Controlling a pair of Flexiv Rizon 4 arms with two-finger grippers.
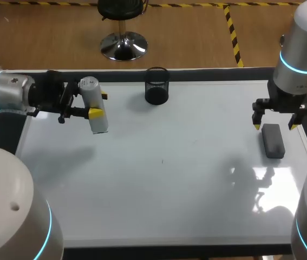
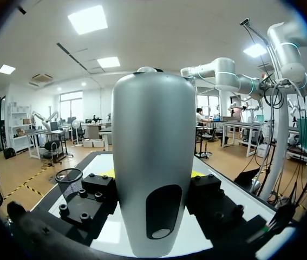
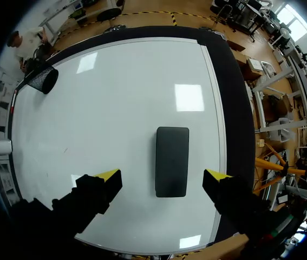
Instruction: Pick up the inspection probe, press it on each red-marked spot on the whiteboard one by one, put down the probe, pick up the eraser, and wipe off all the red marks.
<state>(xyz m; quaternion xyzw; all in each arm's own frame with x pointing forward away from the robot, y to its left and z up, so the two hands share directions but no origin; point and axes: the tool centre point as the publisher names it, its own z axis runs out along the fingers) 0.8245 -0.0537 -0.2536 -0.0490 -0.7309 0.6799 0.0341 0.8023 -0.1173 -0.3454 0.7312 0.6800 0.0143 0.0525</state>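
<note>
The inspection probe (image 1: 95, 108), a pale grey rounded cylinder, hangs upright above the whiteboard's (image 1: 169, 179) far left corner. My left gripper (image 1: 99, 104) is shut on it from two sides. In the left wrist view the probe (image 2: 153, 162) fills the space between the black fingers (image 2: 96, 192). A dark grey eraser (image 1: 273, 142) lies flat near the board's right edge. Above its far end hovers my right gripper (image 1: 275, 125), open. In the right wrist view the eraser (image 3: 172, 160) lies ahead of and between the spread yellow fingertips (image 3: 109, 175). I see no red marks on the board.
A black mesh cup (image 1: 156, 85) stands at the far edge, middle; it also shows in the right wrist view as the cup (image 3: 40, 79). A tiny dark speck (image 1: 162, 161) sits mid-board. The board's black frame (image 1: 196, 75) runs around it.
</note>
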